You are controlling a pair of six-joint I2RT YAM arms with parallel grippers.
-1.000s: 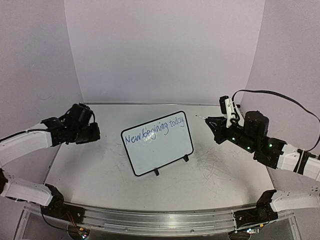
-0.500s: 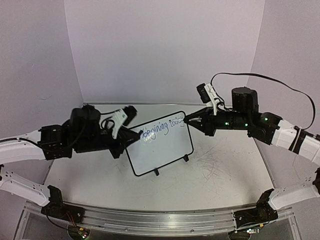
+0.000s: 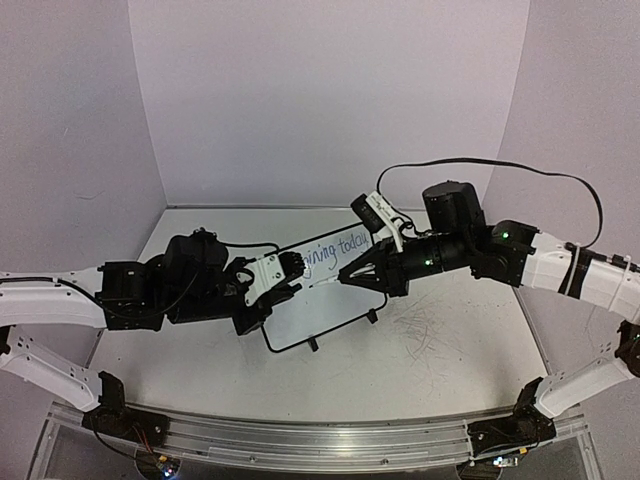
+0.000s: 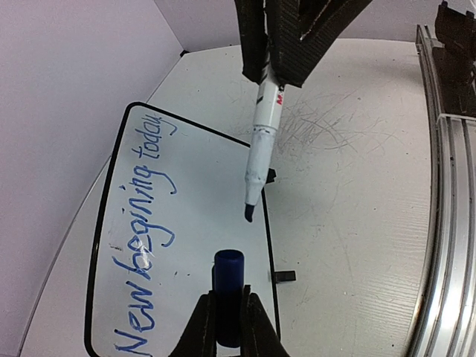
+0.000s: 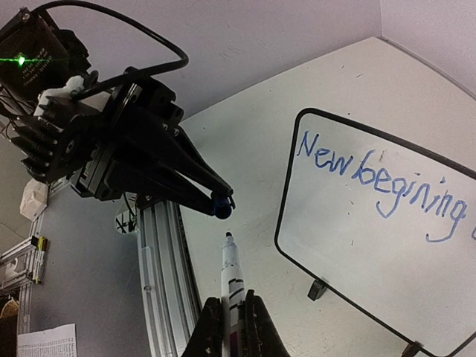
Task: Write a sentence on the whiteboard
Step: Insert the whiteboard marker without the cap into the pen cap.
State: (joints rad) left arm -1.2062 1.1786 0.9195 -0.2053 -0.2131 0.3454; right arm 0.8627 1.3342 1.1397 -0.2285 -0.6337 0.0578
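Left gripper (image 4: 227, 303): jaws clamped on blue cap (image 4: 229, 271).
Right gripper (image 5: 232, 311): jaws clamped on marker (image 5: 231, 269).
Whiteboard (image 4: 212, 186): stood on table (image 4: 357, 223), sentence (image 4: 149, 223) written across it.

Light was soft, even and violet-tinted; the whiteboard (image 3: 322, 310) cast only a faint shadow beneath itself, and focus was sharp there.

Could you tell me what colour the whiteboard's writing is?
The writing is blue, clearest in the left wrist view.
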